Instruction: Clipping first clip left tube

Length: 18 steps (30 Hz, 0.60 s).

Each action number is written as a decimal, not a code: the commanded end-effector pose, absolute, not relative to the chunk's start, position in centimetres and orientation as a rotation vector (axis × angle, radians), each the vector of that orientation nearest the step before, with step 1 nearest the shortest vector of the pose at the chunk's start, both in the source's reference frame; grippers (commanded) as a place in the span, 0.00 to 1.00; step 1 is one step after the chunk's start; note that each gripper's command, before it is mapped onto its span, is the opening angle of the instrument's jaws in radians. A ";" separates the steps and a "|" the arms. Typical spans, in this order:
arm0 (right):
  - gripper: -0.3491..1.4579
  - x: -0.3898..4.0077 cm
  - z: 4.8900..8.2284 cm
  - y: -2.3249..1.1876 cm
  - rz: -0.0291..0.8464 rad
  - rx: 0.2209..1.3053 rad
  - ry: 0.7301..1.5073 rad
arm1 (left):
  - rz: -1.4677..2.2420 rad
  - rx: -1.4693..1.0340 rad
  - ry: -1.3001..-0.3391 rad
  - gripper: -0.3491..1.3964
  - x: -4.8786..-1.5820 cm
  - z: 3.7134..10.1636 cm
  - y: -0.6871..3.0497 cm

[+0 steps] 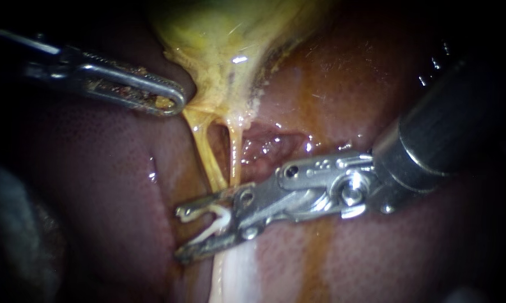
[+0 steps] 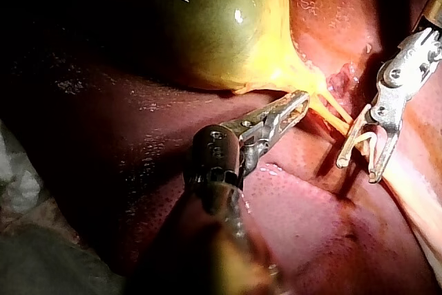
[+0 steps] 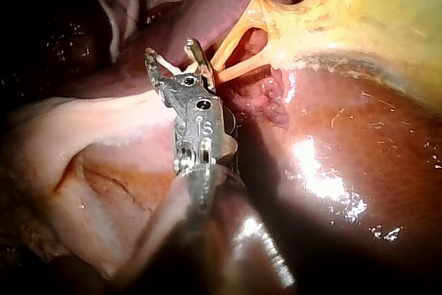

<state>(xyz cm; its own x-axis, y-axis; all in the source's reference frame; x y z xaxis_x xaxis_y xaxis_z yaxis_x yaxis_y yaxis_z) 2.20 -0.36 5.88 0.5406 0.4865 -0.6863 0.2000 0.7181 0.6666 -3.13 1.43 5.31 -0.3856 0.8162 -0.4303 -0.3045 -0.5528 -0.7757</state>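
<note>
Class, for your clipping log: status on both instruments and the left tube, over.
Left instrument shut on gallbladder. Right instrument holds white clip, jaws spread. Clip not yet around left tube. Nothing blocking.

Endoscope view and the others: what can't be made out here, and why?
Endoscope view: tubes, lower ends hidden behind the right instrument; clip, partly covered by its end effector; gallbladder, cut by the edge; left instrument, shaft lost in shadow.
Right wrist view: left instrument, only the tip inside the edge.
</note>
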 end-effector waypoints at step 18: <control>0.42 1.85 5.59 -0.07 0.245 0.754 1.070 | 1.996 -1.083 -0.787 0.00 -3.11 5.32 1.45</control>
<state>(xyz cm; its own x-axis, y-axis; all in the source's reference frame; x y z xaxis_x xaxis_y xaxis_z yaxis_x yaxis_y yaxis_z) 1.80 -0.05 5.58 0.4723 0.5316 -0.7032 0.1557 0.7349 0.6601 -3.10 1.45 5.32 -0.3870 0.8155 -0.4303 -0.3027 -0.5531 -0.7762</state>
